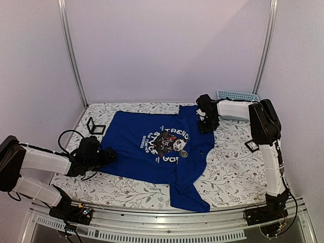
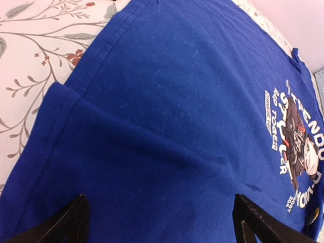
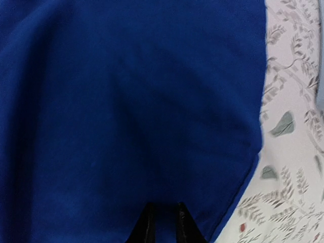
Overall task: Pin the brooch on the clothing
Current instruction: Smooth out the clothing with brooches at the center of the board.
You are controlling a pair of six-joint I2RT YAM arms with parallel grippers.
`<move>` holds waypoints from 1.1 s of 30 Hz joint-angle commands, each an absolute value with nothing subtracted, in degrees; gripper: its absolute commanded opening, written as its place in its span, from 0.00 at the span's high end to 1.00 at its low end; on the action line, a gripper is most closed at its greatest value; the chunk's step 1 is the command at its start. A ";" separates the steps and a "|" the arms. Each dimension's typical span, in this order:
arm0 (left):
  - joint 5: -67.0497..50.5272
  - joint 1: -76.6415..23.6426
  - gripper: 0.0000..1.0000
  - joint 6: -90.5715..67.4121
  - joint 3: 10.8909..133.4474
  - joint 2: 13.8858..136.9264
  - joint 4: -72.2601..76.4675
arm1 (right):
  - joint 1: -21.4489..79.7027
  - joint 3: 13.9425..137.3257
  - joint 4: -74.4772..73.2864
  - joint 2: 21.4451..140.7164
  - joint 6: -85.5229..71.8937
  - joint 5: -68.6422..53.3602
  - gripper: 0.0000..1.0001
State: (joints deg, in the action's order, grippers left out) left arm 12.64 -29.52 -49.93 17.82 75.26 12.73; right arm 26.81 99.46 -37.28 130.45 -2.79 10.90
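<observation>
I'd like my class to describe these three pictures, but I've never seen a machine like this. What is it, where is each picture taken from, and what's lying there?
These are two robot arms bolted at the near edge of a table, each ending in a two-finger pincer. The wide picture comes from a fixed camera above and behind them; the other two come from a camera on each wrist. A blue shirt with a round print lies spread on a flowered cloth. The left pincer is open over the shirt and holds nothing. The right pincer is closed and seems to pinch shirt fabric. A small round thing beside the print may be the brooch; it is too small to tell.
</observation>
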 commanded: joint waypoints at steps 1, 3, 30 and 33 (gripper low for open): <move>9.61 -30.31 0.01 -52.72 14.59 76.25 0.39 | 21.53 109.33 -45.72 142.65 5.65 23.78 0.86; 9.47 -30.39 0.01 -52.19 15.12 77.12 0.48 | 20.23 116.46 -46.71 146.99 7.87 24.98 0.87; 9.45 -30.59 0.01 -51.90 16.18 79.06 0.18 | 33.88 103.25 -35.35 115.04 6.05 11.88 0.76; 9.78 -30.90 0.01 -52.26 15.22 76.88 0.18 | 35.72 89.36 -36.32 106.02 -2.95 6.92 0.80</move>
State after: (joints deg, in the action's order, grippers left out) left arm 12.10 -29.89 -49.80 19.40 77.12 12.60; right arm 32.95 103.44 -34.35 114.63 10.15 16.84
